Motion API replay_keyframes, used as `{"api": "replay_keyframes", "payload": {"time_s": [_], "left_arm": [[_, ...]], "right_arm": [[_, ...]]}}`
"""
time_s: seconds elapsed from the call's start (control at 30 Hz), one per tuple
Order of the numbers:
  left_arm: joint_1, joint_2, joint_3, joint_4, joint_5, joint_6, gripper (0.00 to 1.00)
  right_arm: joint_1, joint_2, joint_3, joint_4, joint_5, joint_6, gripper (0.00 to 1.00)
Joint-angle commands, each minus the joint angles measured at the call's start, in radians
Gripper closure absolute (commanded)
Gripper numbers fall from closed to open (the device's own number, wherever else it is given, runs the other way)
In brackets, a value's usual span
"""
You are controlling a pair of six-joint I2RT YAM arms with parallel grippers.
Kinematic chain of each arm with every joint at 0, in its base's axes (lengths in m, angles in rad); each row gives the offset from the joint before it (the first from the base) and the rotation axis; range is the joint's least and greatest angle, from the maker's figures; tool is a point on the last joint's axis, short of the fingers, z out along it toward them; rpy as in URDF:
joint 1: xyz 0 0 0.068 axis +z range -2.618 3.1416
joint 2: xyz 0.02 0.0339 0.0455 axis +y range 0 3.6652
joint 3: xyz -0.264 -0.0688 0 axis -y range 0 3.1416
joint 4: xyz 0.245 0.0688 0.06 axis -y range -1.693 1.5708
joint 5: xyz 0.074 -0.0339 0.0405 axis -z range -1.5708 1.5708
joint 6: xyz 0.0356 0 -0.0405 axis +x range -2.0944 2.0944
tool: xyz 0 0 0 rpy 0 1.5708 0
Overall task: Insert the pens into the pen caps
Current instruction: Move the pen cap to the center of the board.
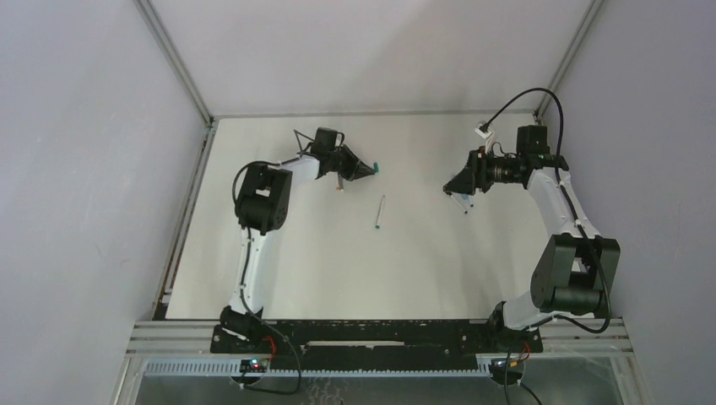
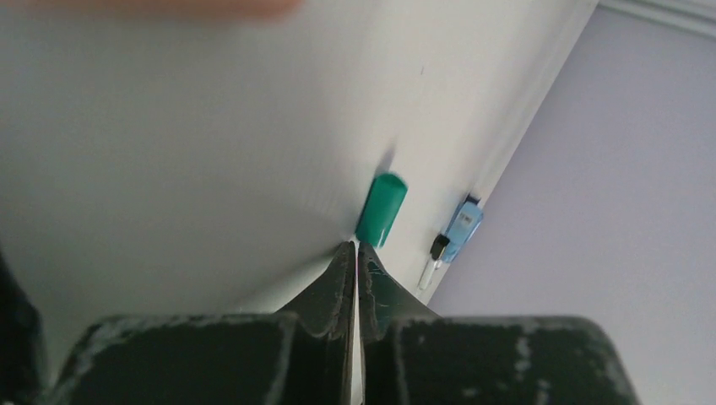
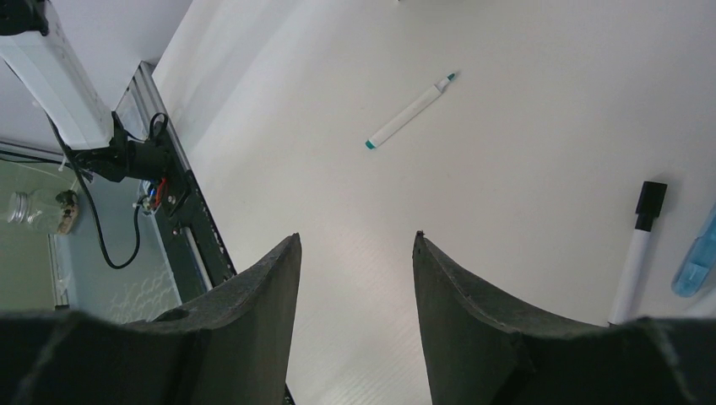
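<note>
A teal pen cap [image 1: 376, 168] [image 2: 382, 209] lies on the white table far back, just past the tips of my left gripper [image 1: 365, 169] [image 2: 356, 245], which is shut with nothing between its jaws. A salmon-pink cap [image 1: 339, 188] lies beside that arm. A white pen with a teal tip [image 1: 379, 213] [image 3: 411, 110] lies mid-table. My right gripper [image 1: 452, 187] [image 3: 356, 238] hovers open and empty. Beside it lie a white pen with a black end [image 3: 640, 245] [image 2: 435, 257] and a thicker light-blue pen [image 3: 697, 257] [image 2: 463, 226].
Grey enclosure walls [image 1: 101, 169] close the table on three sides. A metal rail [image 1: 380, 333] [image 3: 181, 211] with the arm bases runs along the near edge. A cable [image 1: 515, 101] loops above the right wrist.
</note>
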Motion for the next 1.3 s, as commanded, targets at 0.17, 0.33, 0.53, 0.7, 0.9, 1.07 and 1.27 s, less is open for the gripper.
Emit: {"api": "replay_keyframes", "payload": {"time_s": [0.17, 0.33, 0.53, 0.7, 0.9, 1.07, 1.27], "left_arm": [[-0.023, -0.183, -0.143, 0.053, -0.049, 0.067, 0.91], [-0.025, -0.31, -0.214, 0.054, -0.09, 0.146, 0.87], [-0.051, -0.501, -0.349, 0.059, -0.125, 0.309, 0.78], [-0.109, -0.738, -0.528, 0.059, -0.249, 0.497, 0.73], [-0.208, -1.004, -0.724, 0.087, -0.514, 0.68, 0.72], [-0.28, -1.177, -0.805, 0.088, -0.729, 0.766, 0.64], [-0.298, -1.397, -0.912, 0.124, -0.941, 0.814, 0.41]], "right_arm": [[0.003, -0.056, -0.037, 0.041, -0.042, 0.018, 0.41], [0.014, -0.076, -0.059, 0.052, -0.041, 0.018, 0.42], [0.031, -0.091, -0.073, 0.06, -0.041, 0.018, 0.41], [0.051, -0.098, -0.082, 0.066, -0.045, 0.02, 0.42], [0.081, -0.103, -0.091, 0.075, -0.046, 0.023, 0.42], [0.101, -0.109, -0.102, 0.087, -0.043, 0.027, 0.42], [0.106, -0.141, -0.119, 0.09, -0.027, 0.024, 0.41]]}}
